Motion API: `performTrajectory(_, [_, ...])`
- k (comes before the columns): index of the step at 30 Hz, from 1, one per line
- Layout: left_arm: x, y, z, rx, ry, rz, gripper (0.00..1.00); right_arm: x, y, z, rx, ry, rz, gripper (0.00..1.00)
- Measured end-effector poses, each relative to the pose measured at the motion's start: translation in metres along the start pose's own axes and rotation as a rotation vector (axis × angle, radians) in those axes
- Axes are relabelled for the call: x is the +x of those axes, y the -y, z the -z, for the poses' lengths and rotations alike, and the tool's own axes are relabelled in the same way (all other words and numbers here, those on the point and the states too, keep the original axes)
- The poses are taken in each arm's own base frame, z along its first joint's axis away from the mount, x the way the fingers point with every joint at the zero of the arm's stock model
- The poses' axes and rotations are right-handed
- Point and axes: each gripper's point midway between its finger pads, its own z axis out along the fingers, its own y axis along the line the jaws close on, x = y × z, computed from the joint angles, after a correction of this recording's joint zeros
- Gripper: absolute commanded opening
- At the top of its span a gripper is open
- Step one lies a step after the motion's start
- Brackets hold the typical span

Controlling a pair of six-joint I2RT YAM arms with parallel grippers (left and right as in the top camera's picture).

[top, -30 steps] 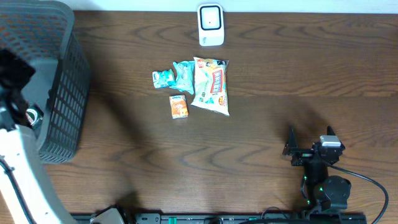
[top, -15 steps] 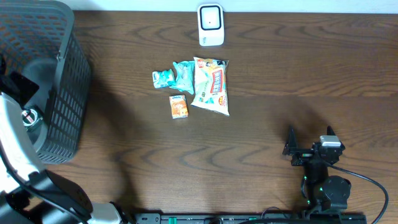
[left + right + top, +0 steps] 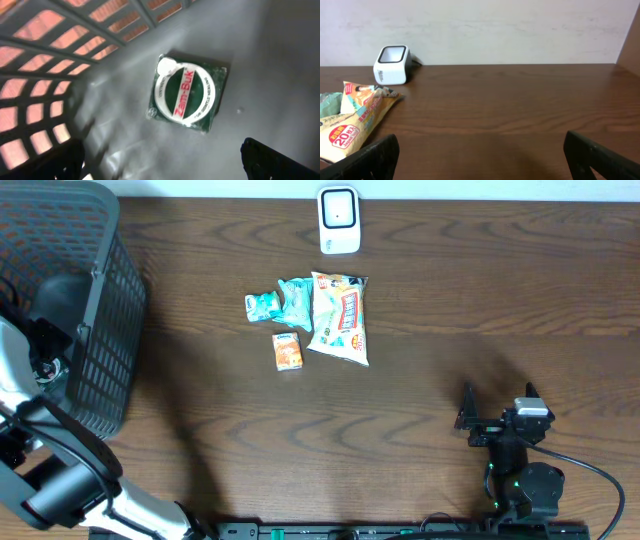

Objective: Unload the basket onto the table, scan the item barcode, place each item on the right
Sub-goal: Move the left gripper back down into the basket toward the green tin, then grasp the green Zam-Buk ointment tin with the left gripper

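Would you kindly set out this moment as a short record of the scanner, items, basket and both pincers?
Scanner: white barcode scanner, far side, untouched
Loose items: snack bag, orange carton, two teal packets, clustered in front of the scanner
Basket: grey mesh basket, Zam-Buk pack on its floor
Left pincer: open, inside basket, above the pack
Right pincer: open, empty, at the near side

Premises: mock shop checkout laid out on a robot test bench.
A white barcode scanner (image 3: pixel 339 220) stands at the far edge of a dark wood-grain table (image 3: pixel 480 310), before a plain pale wall (image 3: pixel 510 30). Packaged snacks (image 3: pixel 340 317) lie grouped near it. A grey plastic shopping basket (image 3: pixel 110 320) at the left end holds a Zam-Buk tin (image 3: pixel 186 92). A cabled robot arm (image 3: pixel 520 470) sits at the near edge.
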Motion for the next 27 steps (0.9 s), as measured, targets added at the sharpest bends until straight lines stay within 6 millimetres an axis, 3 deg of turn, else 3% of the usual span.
performTrajectory(12, [-0.005, 0.009, -0.038, 0.111, -0.036, 0.017, 0.98, 0.0, 0.0, 0.0, 0.0, 0.0, 0.0, 0.99])
performTrajectory(18, [-0.005, 0.008, -0.047, 0.151, -0.043, -0.036, 0.98, 0.0, 0.0, 0.0, 0.0, 0.0, 0.0, 0.99])
performTrajectory(27, [0.007, 0.02, -0.071, 0.195, -0.098, -0.106, 0.98, 0.0, 0.0, 0.0, 0.0, 0.0, 0.0, 0.99])
